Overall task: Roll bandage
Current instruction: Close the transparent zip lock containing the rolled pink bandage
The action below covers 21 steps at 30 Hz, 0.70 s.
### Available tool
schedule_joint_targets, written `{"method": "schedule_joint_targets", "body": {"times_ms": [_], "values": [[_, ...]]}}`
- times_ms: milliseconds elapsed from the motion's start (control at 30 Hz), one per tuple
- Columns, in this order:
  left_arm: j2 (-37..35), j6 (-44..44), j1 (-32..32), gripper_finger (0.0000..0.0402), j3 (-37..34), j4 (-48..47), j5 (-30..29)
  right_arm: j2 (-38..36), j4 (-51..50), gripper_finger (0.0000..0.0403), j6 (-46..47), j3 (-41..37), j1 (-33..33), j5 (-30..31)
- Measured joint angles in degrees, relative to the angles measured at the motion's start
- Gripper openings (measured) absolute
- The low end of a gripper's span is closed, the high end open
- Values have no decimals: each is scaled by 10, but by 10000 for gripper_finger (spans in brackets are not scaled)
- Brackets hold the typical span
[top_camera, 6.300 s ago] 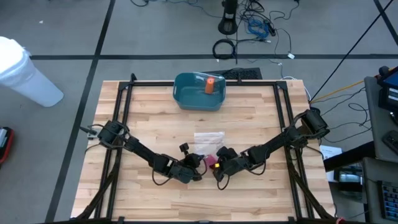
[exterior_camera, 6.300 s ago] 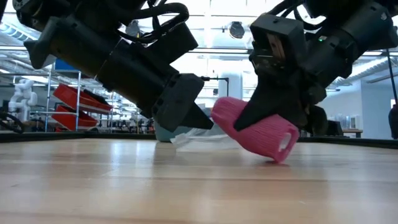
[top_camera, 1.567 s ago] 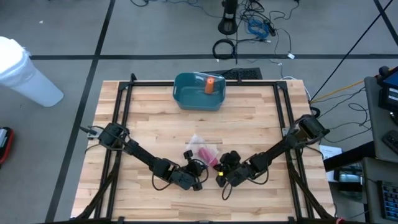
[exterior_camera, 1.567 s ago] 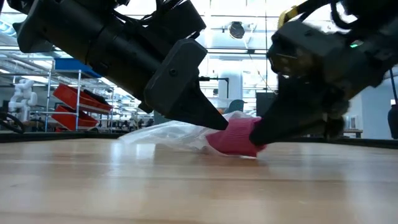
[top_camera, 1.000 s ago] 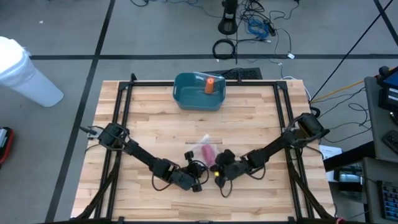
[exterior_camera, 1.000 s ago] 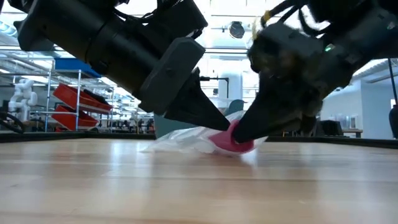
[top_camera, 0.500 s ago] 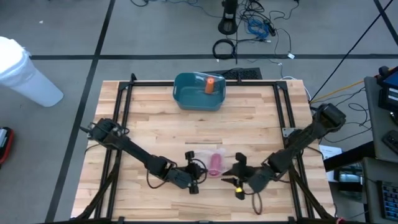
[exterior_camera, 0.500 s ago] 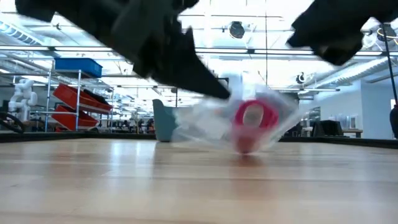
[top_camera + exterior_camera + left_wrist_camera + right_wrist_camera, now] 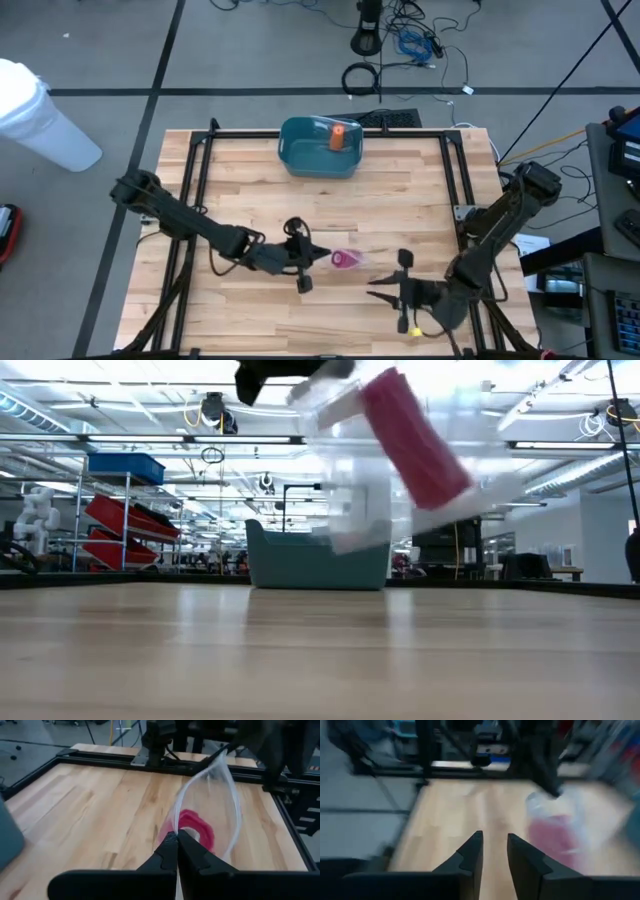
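A pink bandage roll lies inside a clear plastic bag. The low view shows the bag and roll high above the table top. My left gripper is shut on the bag, just left of the roll. My right gripper is open and empty near the table's front right, apart from the bag. In the right wrist view the bag with the roll shows ahead of its fingers. My left gripper pinches the clear bag's thin edge between its two shut fingers, coming about level from the table's left. The bag is lifted clear of the table. It bulges open beyond the fingertips with the pink roll inside it.
A teal bin stands at the table's far middle with an orange object in it. A black frame runs around the wooden table top. Bare wood lies under and around the lifted bag.
My right gripper has let go of the roll and drawn back toward the table's near right corner. My left gripper has risen, lifting the bag with the roll inside clear of the table; the roll has tilted.
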Motion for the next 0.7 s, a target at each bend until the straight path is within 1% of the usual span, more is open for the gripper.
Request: {"method": "schedule_joint_targets", "body": {"times_ms": [67, 100, 200, 300, 400, 533, 633, 700], "values": [[-15, -9, 6, 0, 0, -15, 1, 2, -7, 70, -87, 13, 14, 59], [-20, -12, 8, 0, 0, -22, 2, 3, -8, 69, -122, 18, 17, 71], [-24, -11, 14, 0, 0, -41, 9, 2, -8, 73, -165, 31, 6, 81], [-23, -14, 26, 0, 0, -54, 45, 2, -39, 93, -194, 32, -15, 82], [-23, -15, 33, 0, 0, -56, 77, 2, -79, 128, -205, 32, -37, 84], [-23, -15, 33, 0, 0, -57, 86, 3, -112, 190, -189, 32, -66, 79], [-23, -15, 33, 0, 0, -66, 86, 3, -134, 236, -186, 32, -83, 45], [-23, -15, 33, 0, 0, -70, 86, 3, -142, 254, -184, 32, -94, 17]]}}
